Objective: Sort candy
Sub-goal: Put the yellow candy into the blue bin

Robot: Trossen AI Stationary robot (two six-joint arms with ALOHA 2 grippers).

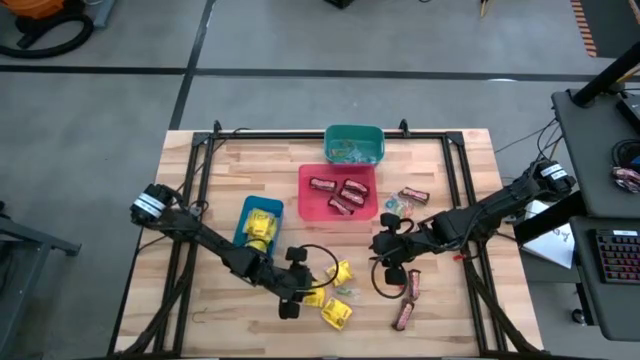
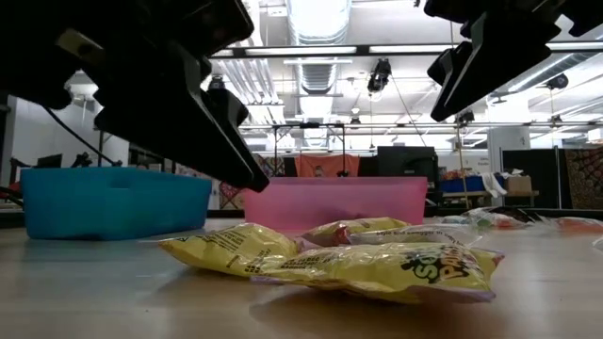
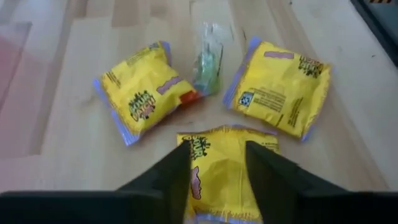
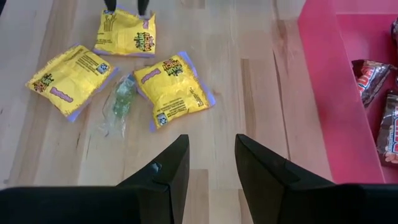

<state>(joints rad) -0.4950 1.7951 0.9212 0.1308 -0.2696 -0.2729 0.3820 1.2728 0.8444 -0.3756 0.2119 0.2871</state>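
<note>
Candy packets, three yellow ones (image 3: 143,93), lie on the desk (image 1: 200,300) around a clear green-sweet wrapper (image 3: 208,59). I see my left pincer (image 3: 216,163) spread directly above the 6 o'clock packet (image 3: 217,168). My right pincer (image 4: 211,163) hovers spread over bare wood, the red bin (image 4: 323,93) of brown bars at its 3 o'clock.
</note>
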